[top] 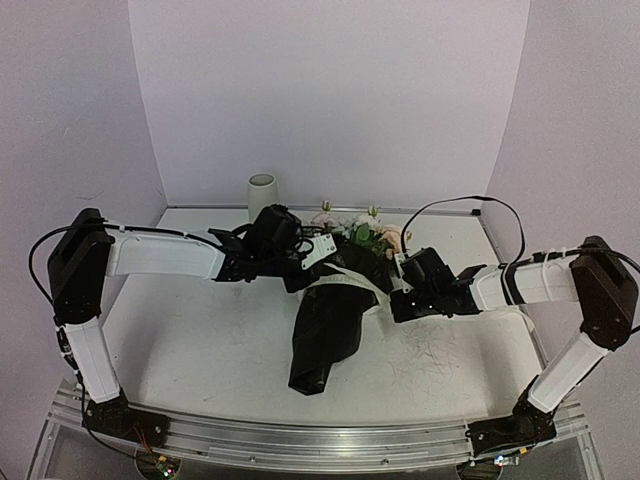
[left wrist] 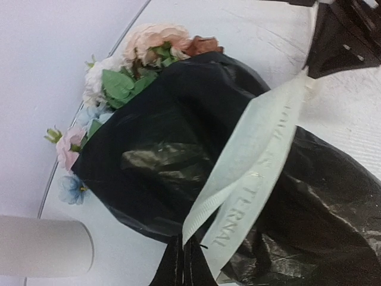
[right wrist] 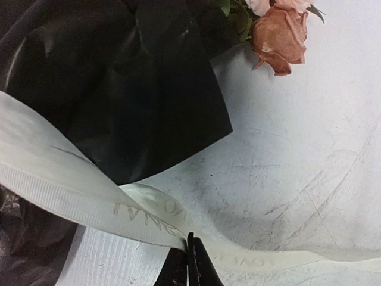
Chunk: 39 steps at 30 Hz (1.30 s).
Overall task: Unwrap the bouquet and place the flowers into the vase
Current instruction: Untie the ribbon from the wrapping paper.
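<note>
At the back left of the table [top: 190, 340], the white vase [top: 262, 195] stands upright close to the wall, apart from everything else. Just to its right, the left gripper [left wrist: 182, 256] is pinched fully closed on one end of the cream ribbon [left wrist: 256, 161]. From there the ribbon runs in a stretched band across the black wrapping [left wrist: 161, 155]. Mid-table, the bouquet [top: 335, 300] lies on its side. The narrow tail of its wrapping points toward the near edge. The flowers [top: 362, 228] show at the far end, with pink, peach, white, pale blue and rust blooms and green leaves, all inside the cone. The ribbon crosses the middle of the wrapping between the two arms. On the right, the right gripper [right wrist: 187, 256] has its jaws closed to a sliver on the other stretch of the ribbon, gripping it right at the fingertips. It is low over the scratched tabletop, beside the edge of the wrapping, and a rust bloom lies near it
</note>
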Available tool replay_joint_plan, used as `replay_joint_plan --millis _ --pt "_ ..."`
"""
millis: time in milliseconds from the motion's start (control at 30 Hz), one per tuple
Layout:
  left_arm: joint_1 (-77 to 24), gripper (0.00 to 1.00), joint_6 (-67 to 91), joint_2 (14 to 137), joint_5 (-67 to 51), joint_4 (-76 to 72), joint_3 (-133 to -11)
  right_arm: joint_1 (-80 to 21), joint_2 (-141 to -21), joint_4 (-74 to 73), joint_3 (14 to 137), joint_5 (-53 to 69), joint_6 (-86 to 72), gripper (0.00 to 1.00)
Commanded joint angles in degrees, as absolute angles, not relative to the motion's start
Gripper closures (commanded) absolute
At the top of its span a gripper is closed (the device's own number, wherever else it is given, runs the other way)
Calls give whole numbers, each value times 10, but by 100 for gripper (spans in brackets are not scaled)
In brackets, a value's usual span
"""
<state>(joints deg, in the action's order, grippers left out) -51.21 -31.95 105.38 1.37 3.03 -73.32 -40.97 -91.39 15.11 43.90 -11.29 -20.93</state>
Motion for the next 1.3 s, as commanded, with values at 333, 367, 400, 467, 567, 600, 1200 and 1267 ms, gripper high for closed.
replay_joint_plan --millis 333,367,400,467,567,600,1200,1267 --pt "-452 82 -114 973 58 -79 -591 -404 -921 114 464 -142 -220 89" --pt "-452 81 -109 966 69 -91 -578 -404 -920 112 465 -147 -218 86" --pt "-451 80 -107 960 80 -98 -568 -404 -918 110 467 -153 -216 80" --pt "-450 78 -96 958 110 -103 -560 -404 -912 107 467 -161 -212 71" --pt "-449 73 -80 963 137 -104 -556 -405 -900 106 467 -163 -201 63" --pt "-449 71 -77 962 138 -106 -553 -404 -896 108 467 -155 -194 60" --pt "-447 2 -28 849 78 -260 -481 -410 -821 176 462 24 -68 17" --pt "-447 5 -68 859 7 -259 -487 -410 -835 176 470 49 -62 38"
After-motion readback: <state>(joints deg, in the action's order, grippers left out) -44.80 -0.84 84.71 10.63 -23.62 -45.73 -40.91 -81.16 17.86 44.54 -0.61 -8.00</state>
